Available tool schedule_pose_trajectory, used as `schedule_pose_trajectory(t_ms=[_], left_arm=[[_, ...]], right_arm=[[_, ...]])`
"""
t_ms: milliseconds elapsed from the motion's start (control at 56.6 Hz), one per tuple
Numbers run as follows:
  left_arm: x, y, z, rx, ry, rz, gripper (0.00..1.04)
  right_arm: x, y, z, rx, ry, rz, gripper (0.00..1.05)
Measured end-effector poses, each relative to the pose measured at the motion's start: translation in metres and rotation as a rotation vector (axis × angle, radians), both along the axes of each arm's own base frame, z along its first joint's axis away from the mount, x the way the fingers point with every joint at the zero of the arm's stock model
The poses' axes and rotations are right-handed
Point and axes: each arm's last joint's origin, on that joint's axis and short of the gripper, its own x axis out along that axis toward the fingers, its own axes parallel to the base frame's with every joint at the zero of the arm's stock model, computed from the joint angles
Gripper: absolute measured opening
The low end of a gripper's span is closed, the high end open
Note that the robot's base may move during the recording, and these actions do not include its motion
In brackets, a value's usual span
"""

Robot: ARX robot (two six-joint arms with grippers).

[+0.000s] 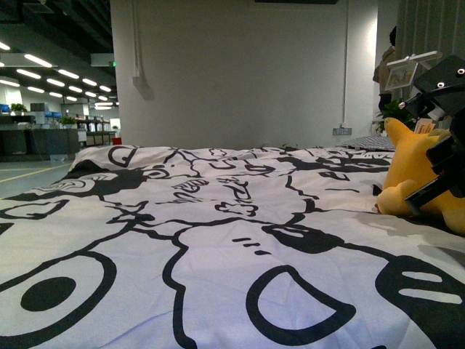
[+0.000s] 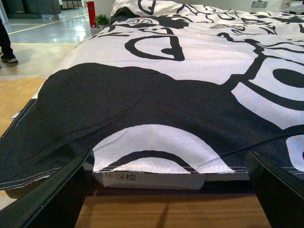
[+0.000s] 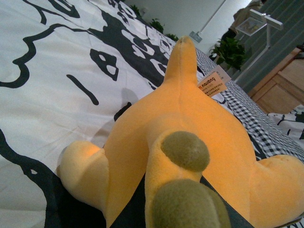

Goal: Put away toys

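right jaws clamp plush toy (image 1: 407, 169) on bedsheet (image 1: 218, 240); left jaws spread.

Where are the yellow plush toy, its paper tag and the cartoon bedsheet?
yellow plush toy (image 1: 410, 171), front view, on its body.
paper tag (image 3: 212, 83), right wrist view, on its printed face.
cartoon bedsheet (image 1: 214, 291), front view, on a pale patch between black lines.

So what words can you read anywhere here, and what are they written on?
"环保棕": printed on the white mattress edge that peeks out under the black-and-white sheet. The sheet may hide more of it.
Orange tag on the plush toy: it has dark print, too blurred to read.
Green sign far off by the ceiling: too small to read.
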Motion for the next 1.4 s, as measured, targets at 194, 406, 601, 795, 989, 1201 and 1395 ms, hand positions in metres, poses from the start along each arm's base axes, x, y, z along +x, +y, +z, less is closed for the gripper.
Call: schedule_pose_trajectory(t_ms=[194, 406, 601, 795, 989, 1201, 1395], left_arm=[[0.000, 0.000, 0.000, 0.000, 0.000, 0.000, 0.98], [0.000, 0.000, 0.000, 0.000, 0.000, 0.000, 0.98], [0.000, 0.000, 0.000, 0.000, 0.000, 0.000, 0.98], [0.000, 0.000, 0.000, 0.000, 0.000, 0.000, 0.98], [0.000, 0.000, 0.000, 0.000, 0.000, 0.000, 0.98], [0.000, 0.000, 0.000, 0.000, 0.000, 0.000, 0.98], [0.000, 0.000, 0.000, 0.000, 0.000, 0.000, 0.98]], right_arm=[[-0.007, -0.003, 0.011, 0.111, -0.016, 0.103, 0.10], [-0.031, -0.001, 0.040, 0.293, -0.044, 0.303, 0.09], [-0.066, -0.002, 0.064, 0.415, -0.047, 0.462, 0.09], [-0.106, -0.003, 0.076, 0.513, -0.033, 0.587, 0.09], [-0.147, 0.006, 0.081, 0.597, -0.010, 0.720, 0.09], [-0.186, 0.025, 0.082, 0.686, 0.002, 0.828, 0.09], [-0.207, 0.038, 0.073, 0.784, 0.005, 0.821, 0.09]])
